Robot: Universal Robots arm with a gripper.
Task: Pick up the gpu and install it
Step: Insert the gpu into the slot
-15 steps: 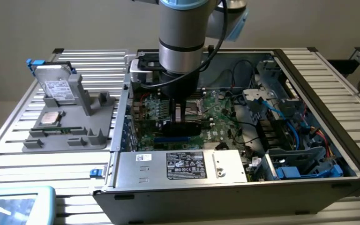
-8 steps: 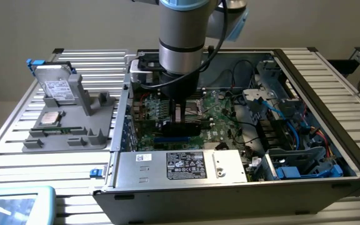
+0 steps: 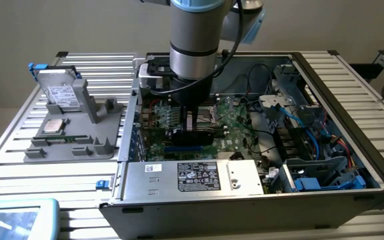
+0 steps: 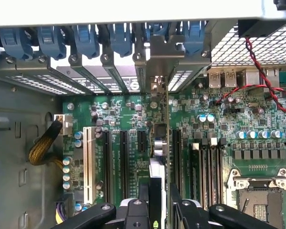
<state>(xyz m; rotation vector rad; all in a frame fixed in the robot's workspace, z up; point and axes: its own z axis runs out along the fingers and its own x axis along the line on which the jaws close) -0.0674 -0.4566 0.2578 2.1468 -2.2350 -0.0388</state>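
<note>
My gripper (image 4: 161, 192) is down inside the open computer case (image 3: 352, 85), pinching the gpu (image 4: 167, 125) between its two fingers (image 4: 144, 193). The card stands on edge over the green motherboard (image 4: 229, 124), running along the long black slots (image 4: 124, 162) — whether it is seated in one I cannot tell. Its silvery bracket (image 4: 158, 78) points at the rear slot covers with the blue latches (image 4: 88, 40). In the exterior view the gpu (image 3: 193, 136) hangs low under my wrist, near the middle of the board. Outside the case, on the exterior view's left — a grey tray (image 3: 78, 150) holding a hard drive (image 3: 62, 92).
</note>
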